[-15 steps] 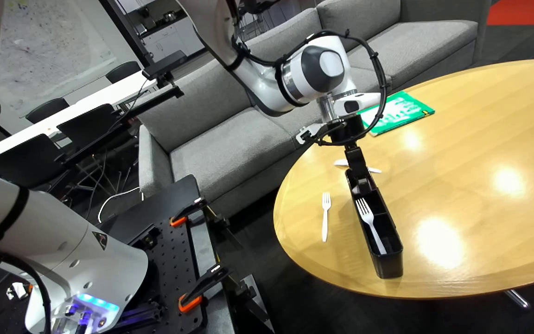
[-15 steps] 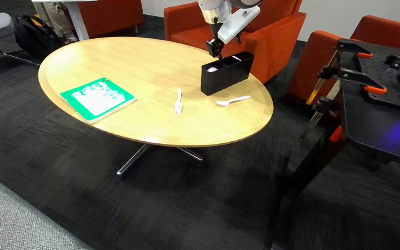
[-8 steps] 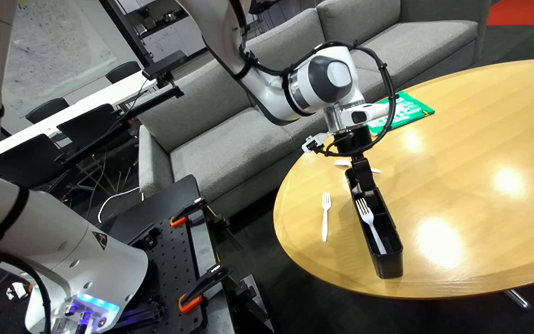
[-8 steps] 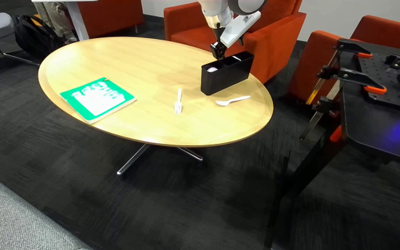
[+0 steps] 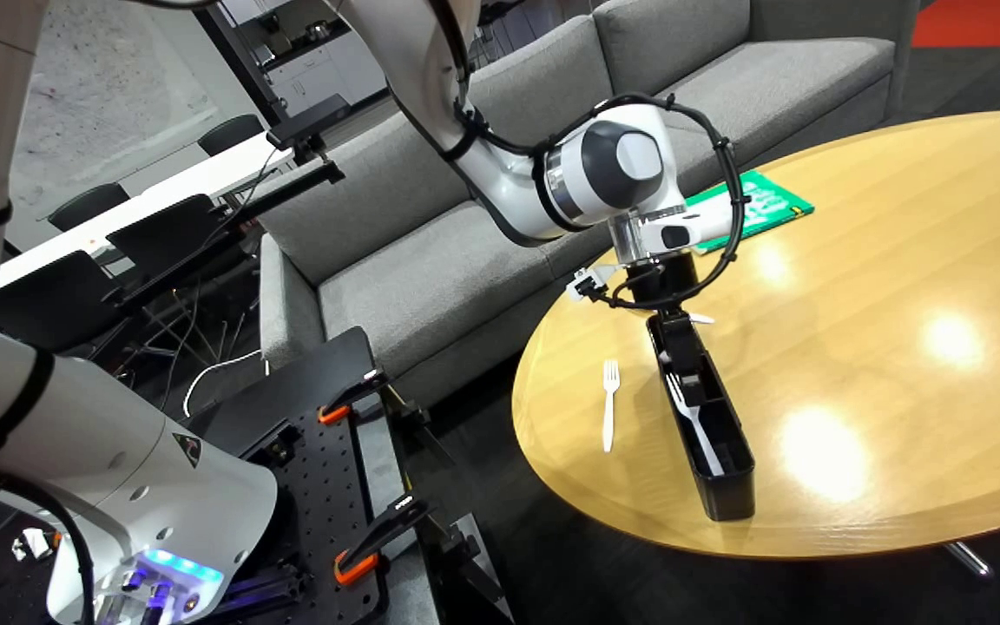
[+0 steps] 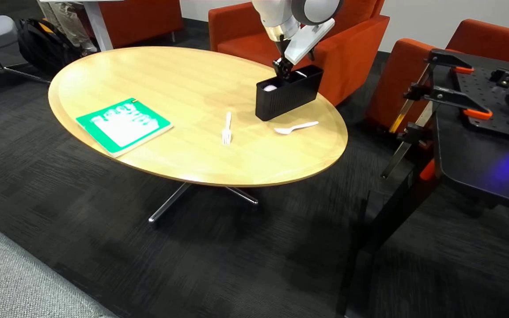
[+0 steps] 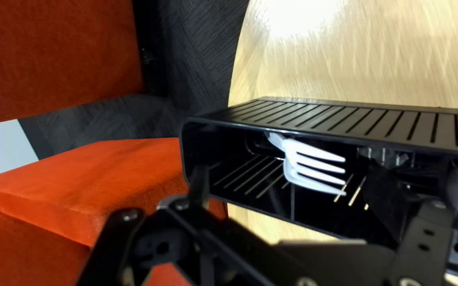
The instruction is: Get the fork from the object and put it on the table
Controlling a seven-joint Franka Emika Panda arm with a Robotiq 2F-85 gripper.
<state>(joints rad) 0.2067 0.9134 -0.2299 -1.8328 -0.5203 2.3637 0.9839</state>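
Wide-spread, empty jaws are hanging near the fork [image 7: 292,158] in the black holder [image 6: 289,99]; grasping is seemingly pending, needing alignment, then closure

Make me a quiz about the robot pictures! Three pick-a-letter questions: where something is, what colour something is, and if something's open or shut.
1. Where is the green book?
A) on the sofa
B) on the wooden table
C) on the floor

2. What colour is the fork in the black box?
A) orange
B) green
C) white

3. How is the gripper?
A) open
B) shut on the fork
C) shut on nothing

1 B: an exterior view shows it lying flat there.
2 C: it looks white in the wrist view.
3 A: its fingers stand wide apart in the wrist view.
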